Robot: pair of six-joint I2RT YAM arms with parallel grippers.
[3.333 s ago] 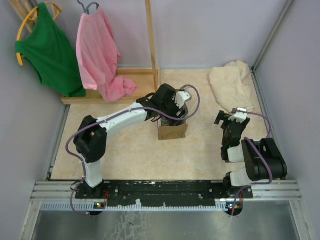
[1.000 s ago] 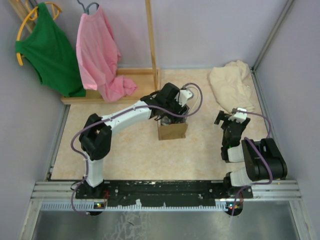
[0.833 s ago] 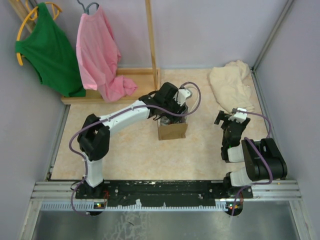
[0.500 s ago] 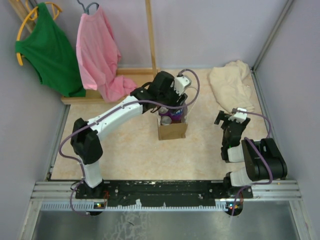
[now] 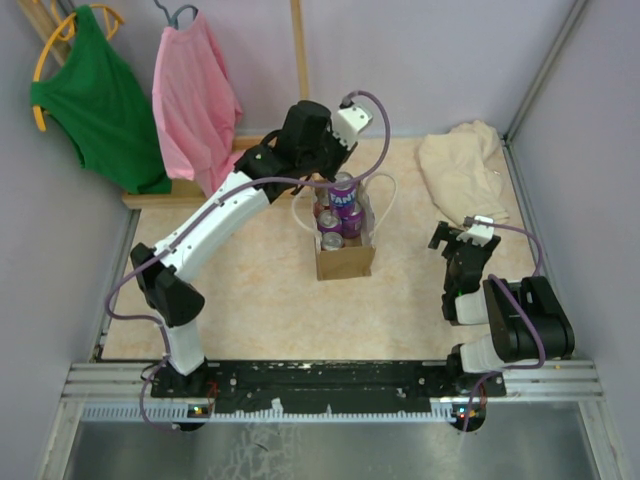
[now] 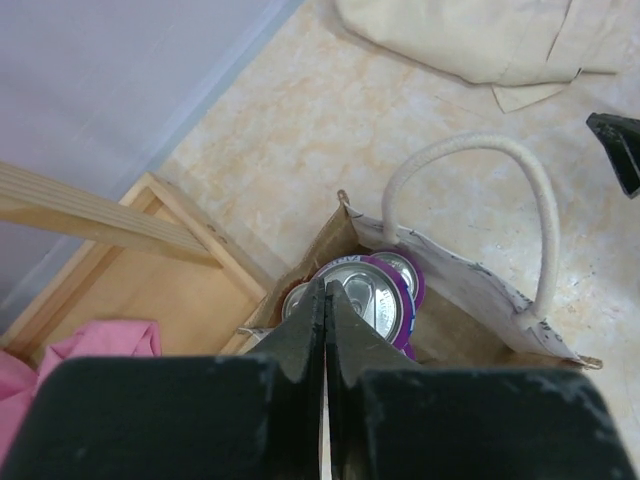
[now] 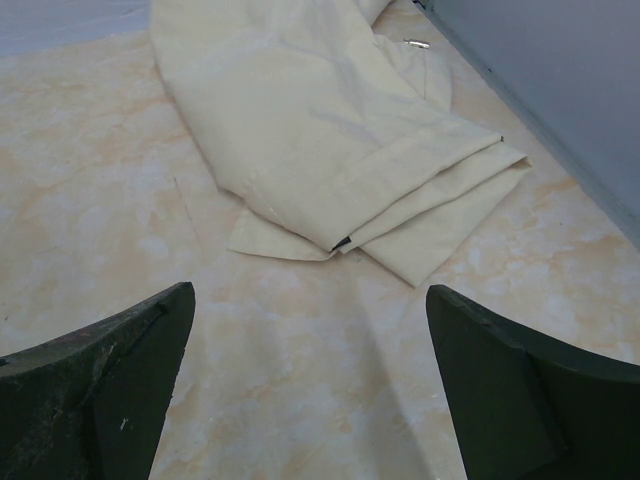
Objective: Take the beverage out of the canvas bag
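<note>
Left gripper (image 5: 337, 176) (image 6: 325, 296): fingers pressed nearly together, holding nothing; arm reaches out over the bag.
Purple can (image 5: 345, 196) (image 6: 362, 298): upright, at the canvas bag's mouth; cannot tell whether its base has cleared the rim.
Canvas bag (image 5: 345, 263) (image 6: 470, 292): standing upright mid-table, mouth open, rope handle (image 6: 538, 205) arched up.
Other cans (image 5: 330, 240): inside the bag, tops showing.
Right gripper (image 5: 452, 238) (image 7: 308, 300): fingers wide apart, holding nothing, low over the table (image 5: 260, 300).
Cream cloth (image 5: 462, 170) (image 7: 310, 130): heaped just beyond the right gripper.
</note>
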